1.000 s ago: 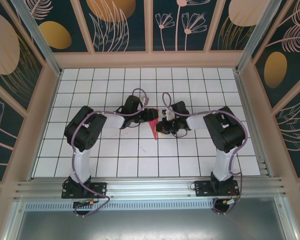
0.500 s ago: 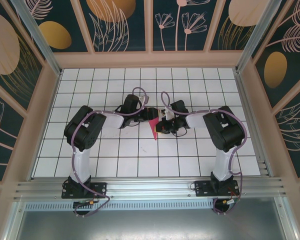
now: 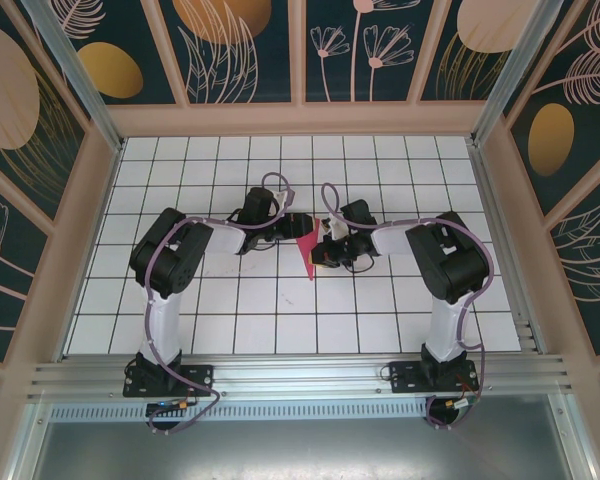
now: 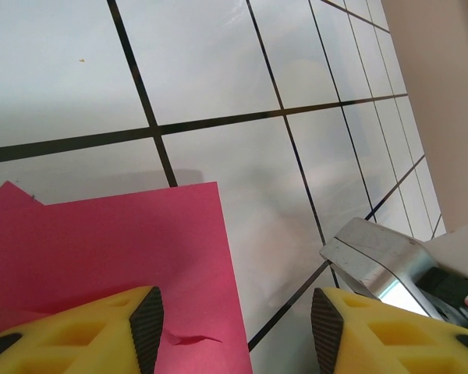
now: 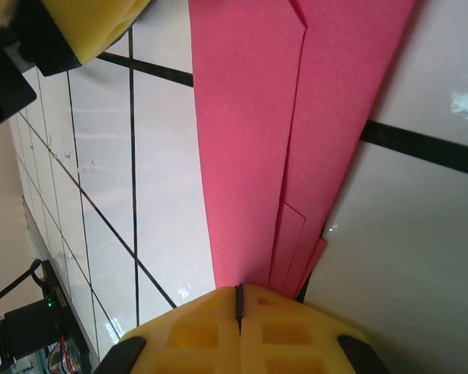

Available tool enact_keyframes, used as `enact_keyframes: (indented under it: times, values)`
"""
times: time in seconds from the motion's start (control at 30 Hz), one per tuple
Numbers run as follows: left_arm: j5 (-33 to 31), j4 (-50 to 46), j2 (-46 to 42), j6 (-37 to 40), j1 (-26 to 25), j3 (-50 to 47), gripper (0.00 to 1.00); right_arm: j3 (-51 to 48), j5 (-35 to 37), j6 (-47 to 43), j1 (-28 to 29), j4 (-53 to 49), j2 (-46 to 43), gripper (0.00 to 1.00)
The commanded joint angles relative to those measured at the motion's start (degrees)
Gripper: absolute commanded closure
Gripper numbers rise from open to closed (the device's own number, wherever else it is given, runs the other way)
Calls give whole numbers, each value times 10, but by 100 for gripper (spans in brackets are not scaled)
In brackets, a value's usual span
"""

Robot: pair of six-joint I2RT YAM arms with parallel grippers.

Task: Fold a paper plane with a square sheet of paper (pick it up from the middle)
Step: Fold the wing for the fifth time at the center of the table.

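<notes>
From above, the paper plane (image 3: 308,254) lies as a narrow pink dart on the tiled table (image 3: 280,310), between the left gripper (image 3: 296,224) and the right gripper (image 3: 325,252); their jaws are too small to read.

In the left wrist view, the left gripper (image 4: 235,327) gapes wide, one finger (image 4: 144,323) over the paper's (image 4: 101,241) edge; contact is unclear.

In the right wrist view, the right gripper (image 5: 238,302) is closed tight on the plane's (image 5: 249,117) layered end.

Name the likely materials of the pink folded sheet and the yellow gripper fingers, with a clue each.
Folded sheet: thin matte paper, judging by sharp creases and layered edges. Left gripper's fingers: probably moulded plastic, yellow, smooth with hollow recesses; black pads look rubbery.
</notes>
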Motion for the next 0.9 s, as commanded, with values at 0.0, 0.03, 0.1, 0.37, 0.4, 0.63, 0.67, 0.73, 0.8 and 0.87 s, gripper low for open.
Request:
enact_keyframes:
  times: [0.0, 0.03, 0.1, 0.37, 0.4, 0.63, 0.67, 0.73, 0.8, 0.87]
  values:
    - [-5, 0, 28, 10, 4, 0, 44, -19, 95, -28, -14, -95, 40, 100]
    - [-5, -1, 26, 11, 5, 1, 44, -19, 96, -29, -14, -97, 40, 100]
    - [-7, -7, 22, 14, 8, 7, 44, -19, 98, -32, -14, -100, 40, 100]
    - [-5, -25, 16, 25, 23, 32, 43, -20, 94, -33, -14, -100, 38, 100]
    - [-3, -25, 20, 25, 23, 34, 43, -20, 94, -33, -14, -100, 39, 100]
    - [-1, -14, 35, 16, 23, 33, 43, -18, 91, -35, -14, -102, 42, 100]
    - [-2, -14, 37, 17, 23, 32, 43, -18, 90, -35, -14, -102, 43, 100]
    - [-3, -16, 43, 18, 23, 34, 43, -19, 89, -36, -14, -104, 42, 100]
    - [-4, -18, 47, 19, 26, 36, 43, -19, 88, -37, -14, -104, 42, 100]
    - [-2, -15, 47, 16, 29, 38, 43, -19, 88, -38, -14, -105, 43, 100]
